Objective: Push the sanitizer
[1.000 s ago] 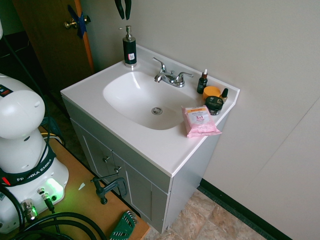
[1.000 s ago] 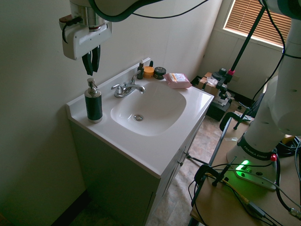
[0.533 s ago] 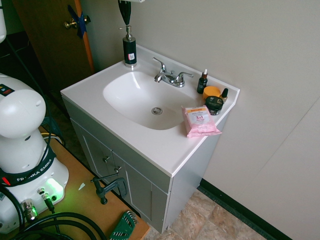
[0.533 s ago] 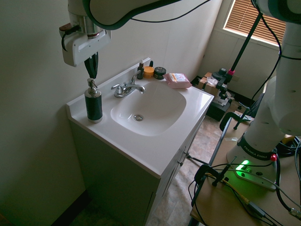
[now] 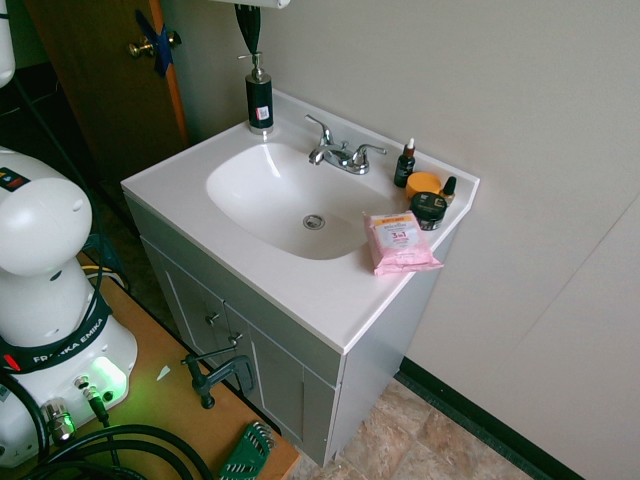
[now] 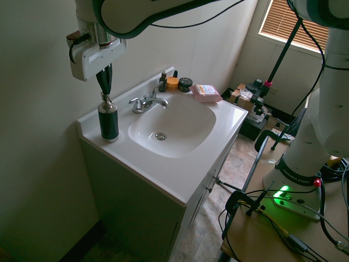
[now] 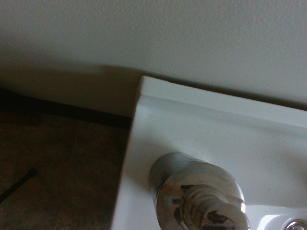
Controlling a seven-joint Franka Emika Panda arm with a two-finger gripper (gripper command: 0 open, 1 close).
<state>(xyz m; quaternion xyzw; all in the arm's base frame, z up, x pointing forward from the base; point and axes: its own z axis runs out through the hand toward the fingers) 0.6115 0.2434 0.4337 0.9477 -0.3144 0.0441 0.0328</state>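
Smooth, glossy white countertop basin (image 5: 285, 205); shiny chrome-metal faucet (image 5: 345, 157); crinkled pink plastic-film wipes packet (image 5: 399, 243); brown wooden door (image 5: 100, 75), low sheen.

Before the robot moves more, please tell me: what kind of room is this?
It is probably a bathroom: there is a vanity cabinet with a built-in sink, a pump bottle beside it, and a pink wipes packet.

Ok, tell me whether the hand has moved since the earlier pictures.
Yes. Against the sanitizer bottle in the second exterior view, the hand has come down from above it, its closed fingertips now right at the pump head.
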